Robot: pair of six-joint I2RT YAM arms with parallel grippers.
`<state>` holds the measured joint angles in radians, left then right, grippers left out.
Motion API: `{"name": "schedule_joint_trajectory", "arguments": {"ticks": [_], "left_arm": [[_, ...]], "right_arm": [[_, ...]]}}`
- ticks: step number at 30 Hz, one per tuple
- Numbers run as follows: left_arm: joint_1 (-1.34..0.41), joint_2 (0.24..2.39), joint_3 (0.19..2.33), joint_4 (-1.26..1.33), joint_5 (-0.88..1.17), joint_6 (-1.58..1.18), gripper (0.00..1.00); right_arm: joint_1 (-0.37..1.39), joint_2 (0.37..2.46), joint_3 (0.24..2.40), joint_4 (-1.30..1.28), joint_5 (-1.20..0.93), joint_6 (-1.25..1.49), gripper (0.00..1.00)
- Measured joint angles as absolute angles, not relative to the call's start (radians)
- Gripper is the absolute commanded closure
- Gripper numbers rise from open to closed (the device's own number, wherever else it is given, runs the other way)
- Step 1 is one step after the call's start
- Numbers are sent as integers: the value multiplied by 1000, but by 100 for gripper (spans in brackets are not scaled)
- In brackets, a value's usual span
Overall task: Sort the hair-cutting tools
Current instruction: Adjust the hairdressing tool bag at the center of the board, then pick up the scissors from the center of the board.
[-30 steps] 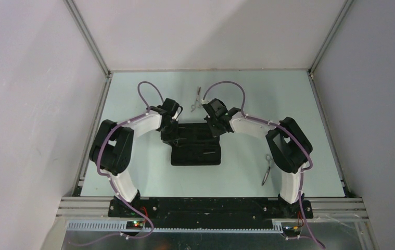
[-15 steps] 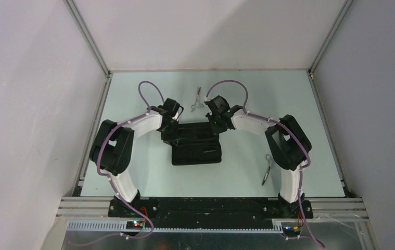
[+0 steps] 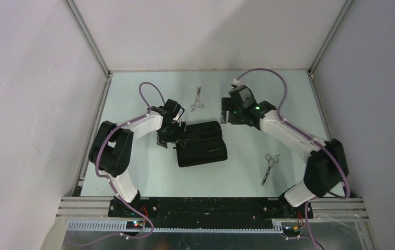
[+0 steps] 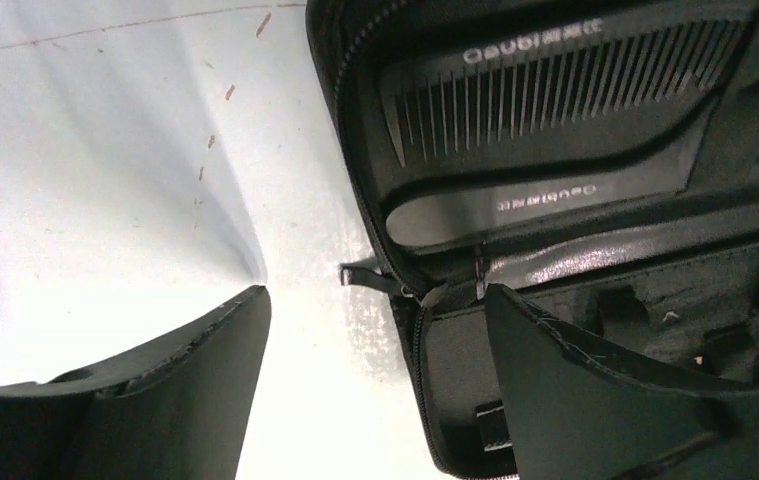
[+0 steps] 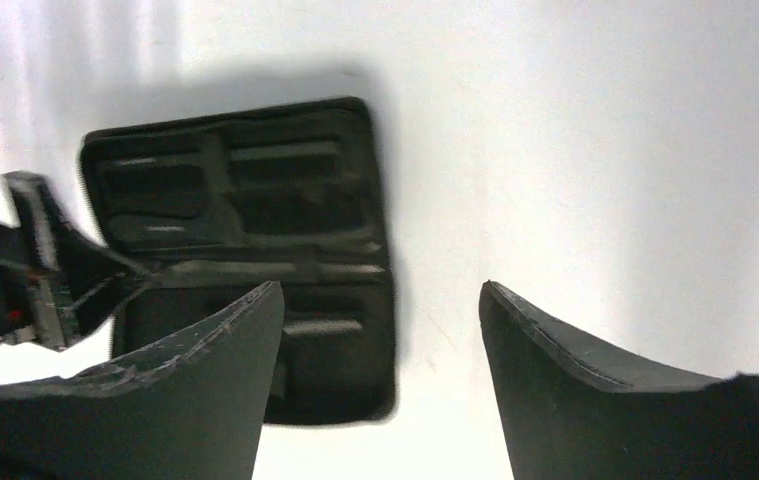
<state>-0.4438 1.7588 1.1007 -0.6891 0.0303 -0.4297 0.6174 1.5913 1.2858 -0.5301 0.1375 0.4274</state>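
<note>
clearly, open case (image 3: 208,151) holds 1 comb (image 4: 555,95), prob 2; 2 scissors (image 3: 198,99) (image 3: 269,167) outside.

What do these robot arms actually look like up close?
Both the left arm and right arm have white curved shells between chunky black joints, a purple cable looping along each, and flat black wedge-shaped fingers. A green light glows near the right wrist.
</note>
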Motion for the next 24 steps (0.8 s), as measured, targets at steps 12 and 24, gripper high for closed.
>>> {"name": "schedule_joint_trajectory", "arguments": {"ticks": [12, 24], "left_arm": [[-443, 1491, 1101, -746, -28, -442, 0], [-454, 1089, 852, -704, -41, -474, 1]], "right_arm": [[350, 1122, 941, -902, 261, 633, 24], [137, 1009, 666, -896, 157, 707, 40]]}}
